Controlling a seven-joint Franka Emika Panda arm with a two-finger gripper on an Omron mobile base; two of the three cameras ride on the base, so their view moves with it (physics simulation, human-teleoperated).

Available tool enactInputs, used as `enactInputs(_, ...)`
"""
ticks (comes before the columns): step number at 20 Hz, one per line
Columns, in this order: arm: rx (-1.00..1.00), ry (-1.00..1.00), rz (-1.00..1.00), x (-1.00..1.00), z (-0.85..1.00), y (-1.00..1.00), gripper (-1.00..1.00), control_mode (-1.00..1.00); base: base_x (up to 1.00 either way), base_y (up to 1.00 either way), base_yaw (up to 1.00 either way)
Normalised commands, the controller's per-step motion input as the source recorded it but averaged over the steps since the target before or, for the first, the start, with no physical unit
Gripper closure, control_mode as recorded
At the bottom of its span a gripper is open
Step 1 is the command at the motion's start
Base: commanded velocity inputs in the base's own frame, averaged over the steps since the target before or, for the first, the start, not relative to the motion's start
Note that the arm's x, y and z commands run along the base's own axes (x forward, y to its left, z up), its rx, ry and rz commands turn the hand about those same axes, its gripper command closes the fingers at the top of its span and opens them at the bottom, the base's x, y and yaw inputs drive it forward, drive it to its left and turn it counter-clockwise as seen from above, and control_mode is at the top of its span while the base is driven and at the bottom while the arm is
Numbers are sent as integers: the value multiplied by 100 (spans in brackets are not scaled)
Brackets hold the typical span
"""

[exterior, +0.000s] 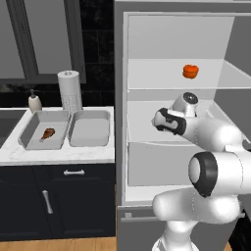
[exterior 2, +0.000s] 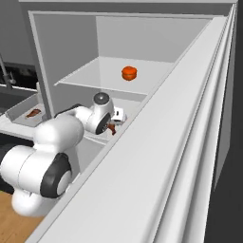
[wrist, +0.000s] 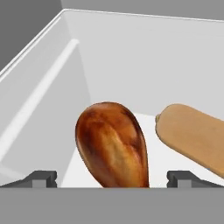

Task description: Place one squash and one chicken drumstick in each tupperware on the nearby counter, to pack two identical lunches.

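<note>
Gripper reached into the open fridge, on the middle shelf, jaws spread wide w/ nothing clamped; tips flank a chicken drumstick on either side, apart from it. Drumstick in hand view: fat glossy end toward the far wall of the fridge, long axis running back toward the hand, narrowing near the bottom edge (bone end cut off, can't tell where it stops). Just right of it, a pale tan squash, long axis slanting from upper left to lower right, rounded end toward the drumstick; close by, contact not clear.

Upper shelf: orange-red ribbed squash, squat, sitting alone.

On the white counter to the left of the fridge: two grey tupperware tubs side by side, touching. Left tub holds a second drumstick, bulb end upper right, thin end lower left. Right tub beside it. Behind them a paper towel roll upright and a soap dispenser further left.
</note>
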Motion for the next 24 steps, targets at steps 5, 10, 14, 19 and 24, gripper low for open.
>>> enactInputs(5, 0, 0, 0, 26, -20, -3, -100, -100, 0, 0, 0)
enactInputs(10, -1, 2, 0, 2, -42, -1, 100, -100, 0, 0, 0)
enactInputs(14, 0, -1, 0, 0, -13, -2, 100, -100, 0, 0, 0)
enactInputs(19, 2, 0, -1, -32, 9, -4, 100, -100, 0, 0, 0)
enactInputs(24, 11, 1, -11, -100, 60, -26, 100, -100, 0, 0, 0)
